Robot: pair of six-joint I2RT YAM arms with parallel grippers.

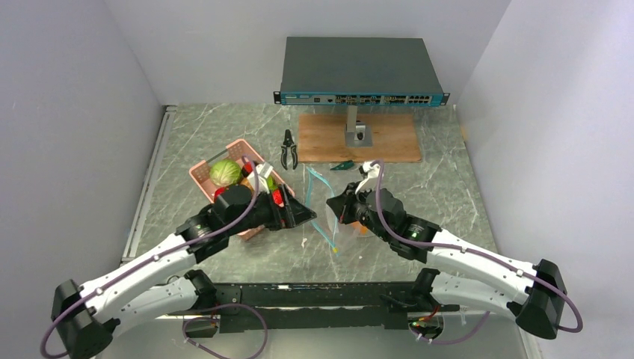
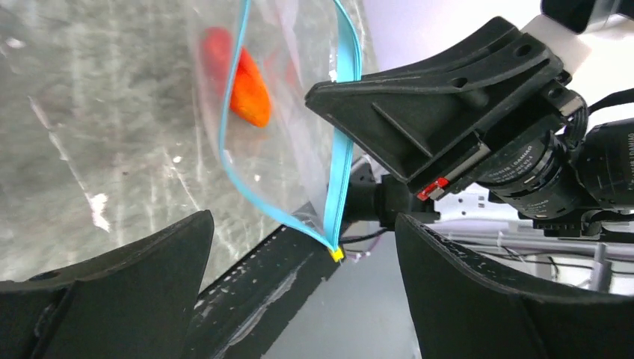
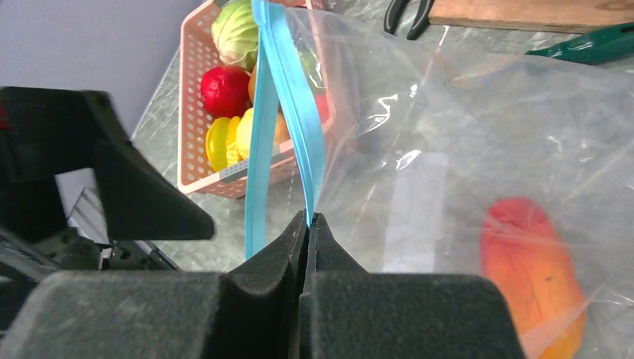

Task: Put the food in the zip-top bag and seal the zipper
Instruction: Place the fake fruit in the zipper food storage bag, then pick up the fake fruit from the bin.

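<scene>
The clear bag [image 3: 448, 149] lies in the middle of the top view, between the two arms. One orange piece of food [image 3: 534, 277] is already inside it, at the lower right of the right wrist view. The right gripper [image 3: 308, 221] has its fingers pressed tight together on the blue zipper [image 3: 295, 112], pinching one side of it near the middle. This probably anchors that edge so the mouth stays put and open. Above the pinch the strip splits into two bands that run apart downward from the top of the frame, so the bag is not yet sealed. The left gripper [image 1: 305, 215] sits just left of the bag with its fingers [image 2: 112, 292] spread wide and nothing between them. It faces the bag's mouth, seemingly placed to take the other lip or to run along the strip. The pink basket [image 3: 196, 90], at the upper left of the right wrist view, holds a green cabbage [image 3: 235, 30] with red and yellow pieces, so filling looks unfinished. The only writing is small white lettering on a black motor housing at the right of the left wrist view, too small to read.
</scene>
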